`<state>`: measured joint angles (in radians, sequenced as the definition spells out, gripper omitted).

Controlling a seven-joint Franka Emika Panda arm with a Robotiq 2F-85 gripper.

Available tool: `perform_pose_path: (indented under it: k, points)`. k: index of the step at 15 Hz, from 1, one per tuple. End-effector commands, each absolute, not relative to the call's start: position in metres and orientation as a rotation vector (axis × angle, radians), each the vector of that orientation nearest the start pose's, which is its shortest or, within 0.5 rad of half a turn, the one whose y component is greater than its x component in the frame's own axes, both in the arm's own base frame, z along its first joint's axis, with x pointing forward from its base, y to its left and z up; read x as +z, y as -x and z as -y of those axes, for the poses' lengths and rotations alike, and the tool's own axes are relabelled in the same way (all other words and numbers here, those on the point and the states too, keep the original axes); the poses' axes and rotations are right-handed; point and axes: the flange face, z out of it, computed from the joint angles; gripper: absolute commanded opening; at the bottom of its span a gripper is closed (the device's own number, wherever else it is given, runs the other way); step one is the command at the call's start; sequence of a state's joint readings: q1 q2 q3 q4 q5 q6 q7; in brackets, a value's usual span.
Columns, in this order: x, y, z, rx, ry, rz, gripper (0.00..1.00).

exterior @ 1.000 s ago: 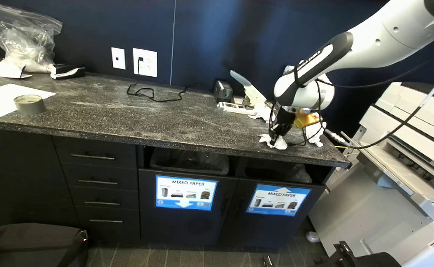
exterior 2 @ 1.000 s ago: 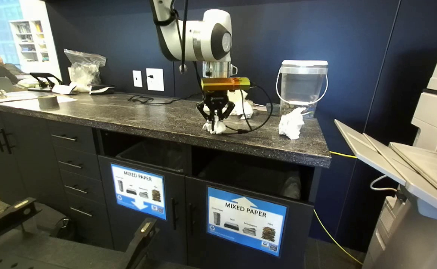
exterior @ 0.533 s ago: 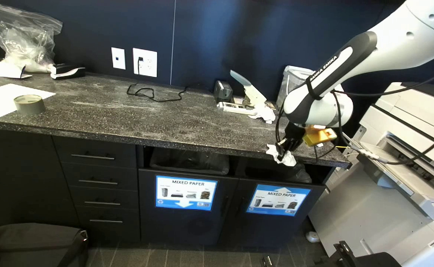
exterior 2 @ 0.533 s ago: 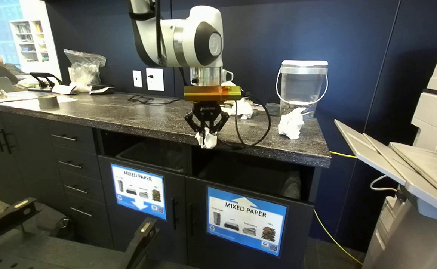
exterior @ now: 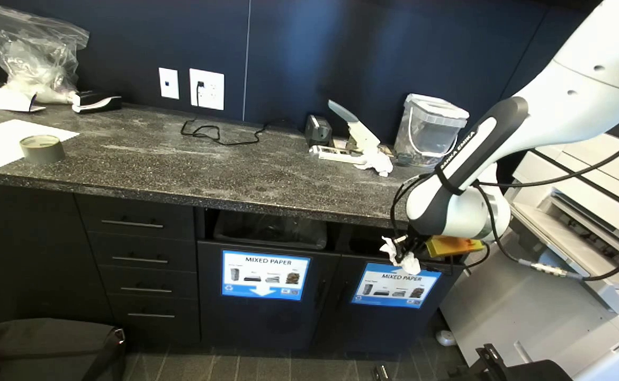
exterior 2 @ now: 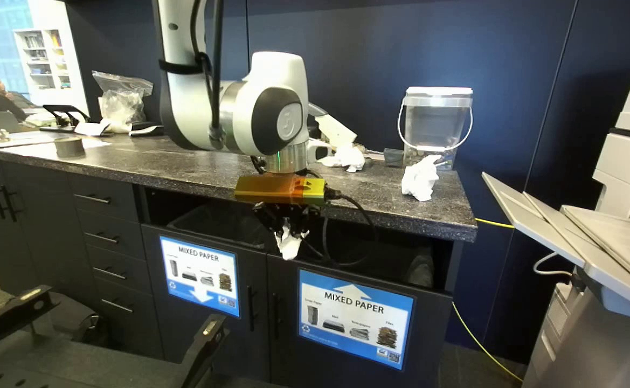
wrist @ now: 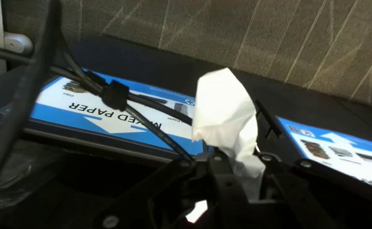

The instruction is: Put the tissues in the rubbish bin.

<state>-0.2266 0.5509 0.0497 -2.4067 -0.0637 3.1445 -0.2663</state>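
Note:
A crumpled white tissue (wrist: 224, 111) is pinched between the fingers of my gripper (exterior 2: 289, 230), its loose end jutting past the tips. Both hang just below the counter's front edge, before the left end of the right-hand slot of the rubbish bin (exterior 2: 430, 323). In an exterior view the held tissue (exterior: 410, 263) overlaps the top of the blue-and-white label. Two more pieces lie on the counter: a tissue (exterior 2: 420, 179) by the right end, hidden behind the arm in the other picture, and a tissue (exterior: 380, 162) against a white tool.
The counter edge (exterior 2: 347, 207) runs right behind and above the gripper. A translucent bucket (exterior 2: 437, 118) stands at the back right. My cable (exterior 2: 366, 213) loops beside the hand. A printer (exterior: 542, 275) stands close on the right. A second slot (exterior: 272, 227) opens to the left.
My gripper has lifted the tissue off the counter, come forward over the edge and dropped below it, in front of the bin's slot. The other tissues have not moved.

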Motion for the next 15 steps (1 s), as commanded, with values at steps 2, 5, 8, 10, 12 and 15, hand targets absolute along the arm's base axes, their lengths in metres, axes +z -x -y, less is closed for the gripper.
perform_pose_path:
  k: [2, 5, 8, 10, 12, 15]
  points:
    - [0.075, -0.487, 0.080, -0.603, 3.122, -0.017, 0.13]
    - [0.061, -0.491, 0.081, -0.855, 3.070, -0.040, 0.13]
    - [0.046, -0.502, 0.083, -1.059, 3.030, -0.059, 0.13]
    - [0.034, -0.509, 0.084, -1.138, 3.011, -0.069, 0.13]
    - [0.018, -0.511, 0.084, -1.192, 2.991, -0.103, 0.13]
    - [0.000, -0.509, 0.086, -1.279, 2.938, -0.162, 0.13]
